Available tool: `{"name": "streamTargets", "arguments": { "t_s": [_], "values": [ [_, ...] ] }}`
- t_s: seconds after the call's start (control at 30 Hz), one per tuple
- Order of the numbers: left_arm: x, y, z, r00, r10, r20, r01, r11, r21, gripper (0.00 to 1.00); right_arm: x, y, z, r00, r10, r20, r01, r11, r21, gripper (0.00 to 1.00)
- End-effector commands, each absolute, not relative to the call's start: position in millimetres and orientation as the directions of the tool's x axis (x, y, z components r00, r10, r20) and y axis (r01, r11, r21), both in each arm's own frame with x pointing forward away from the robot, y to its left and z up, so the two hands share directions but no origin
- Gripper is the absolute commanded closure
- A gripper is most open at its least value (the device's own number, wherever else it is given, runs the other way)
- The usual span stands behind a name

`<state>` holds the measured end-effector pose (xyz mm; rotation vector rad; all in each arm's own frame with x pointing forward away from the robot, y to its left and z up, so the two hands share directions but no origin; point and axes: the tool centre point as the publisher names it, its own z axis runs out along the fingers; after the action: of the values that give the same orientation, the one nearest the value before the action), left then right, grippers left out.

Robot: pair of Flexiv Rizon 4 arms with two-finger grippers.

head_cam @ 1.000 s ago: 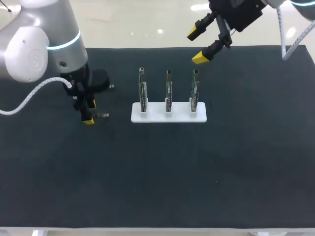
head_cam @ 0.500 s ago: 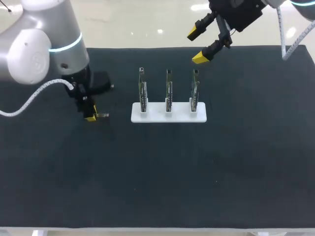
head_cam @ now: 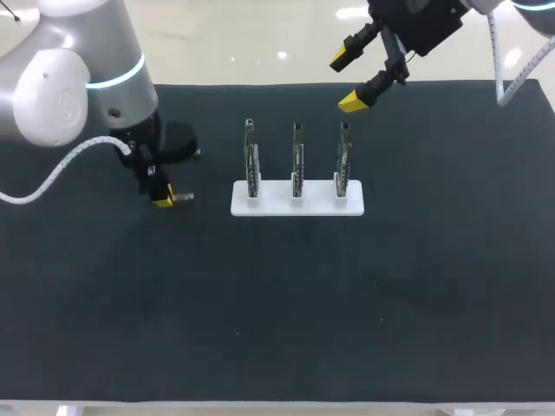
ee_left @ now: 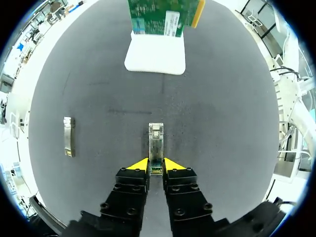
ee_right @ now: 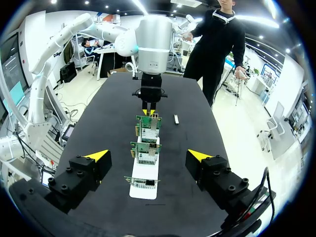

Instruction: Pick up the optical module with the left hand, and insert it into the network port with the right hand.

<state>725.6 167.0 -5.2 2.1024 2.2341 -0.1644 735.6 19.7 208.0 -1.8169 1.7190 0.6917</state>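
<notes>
The optical module (ee_left: 156, 140) sits between the two yellow fingertips (ee_left: 138, 164) of the left gripper (ee_left: 156, 167). They pinch its rear end from both sides, while most of its metal body juts out ahead of them, pointing towards the white stand (ee_left: 155, 57). Whether it rests on the dark desk (head_cam: 286, 303) or hangs just above it is hard to tell from these views. A second module (ee_left: 69, 137) lies flat on the desk off to one side of that gripper, well apart from it and roughly parallel to the held one. Ahead of the gripper, farther along the desk, the stand holds three green network cards (head_cam: 297, 160) upright in a row, each in its own slot. The right gripper (head_cam: 346, 81) hangs above the far edge of the desk, behind the card at the right end of the row, its fingers spread wide with nothing between them. In its own wrist view the row of cards runs away ahead of it, towards the left gripper at the other end.
</notes>
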Motion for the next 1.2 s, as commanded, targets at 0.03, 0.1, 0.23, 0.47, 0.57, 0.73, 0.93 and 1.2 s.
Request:
{"name": "streamTargets", "arguments": {
  "t_s": [0.03,0.1,0.23,0.47,0.57,0.73,0.93,1.2],
  "values": [
    [722.9,179.8,14.9,-0.04,0.982,-0.184,0.999,0.038,-0.018,1.0,735.0,19.6,207.7,0.056,-0.72,-0.692,-0.998,-0.041,-0.038,0.0],
    [722.5,182.8,27.2,-0.025,0.974,-0.227,1.0,0.025,-0.003,1.0,735.0,19.6,207.7,0.056,-0.72,-0.692,-0.998,-0.041,-0.038,0.0],
    [721.9,186.7,53.2,-0.001,0.95,-0.312,1.0,0.002,0.003,1.0,735.0,19.6,207.7,0.056,-0.72,-0.692,-0.998,-0.041,-0.038,0.0],
    [720.8,181.5,108.5,0.021,0.858,-0.513,1.0,-0.023,0.004,1.0,735.0,19.6,207.7,0.056,-0.72,-0.692,-0.998,-0.041,-0.038,0.0],
    [718.3,178.7,134.6,0.044,0.806,-0.591,0.999,-0.045,0.013,1.0,735.0,19.6,207.7,0.056,-0.72,-0.692,-0.998,-0.041,-0.038,0.0],
    [713.8,174.5,172.0,0.081,0.723,-0.686,0.996,-0.084,0.028,1.0,735.0,19.6,207.7,0.056,-0.72,-0.692,-0.998,-0.041,-0.038,0.0],
    [714.3,168.1,202.9,0.093,0.608,-0.788,0.993,-0.112,0.031,1.0,735.0,19.6,207.7,0.056,-0.72,-0.692,-0.998,-0.041,-0.038,0.0],
    [716.9,164.6,227.2,0.165,0.481,-0.861,0.984,-0.134,0.114,1.0,735.0,19.6,207.7,0.056,-0.72,-0.692,-0.998,-0.041,-0.038,0.0]
  ]
}}
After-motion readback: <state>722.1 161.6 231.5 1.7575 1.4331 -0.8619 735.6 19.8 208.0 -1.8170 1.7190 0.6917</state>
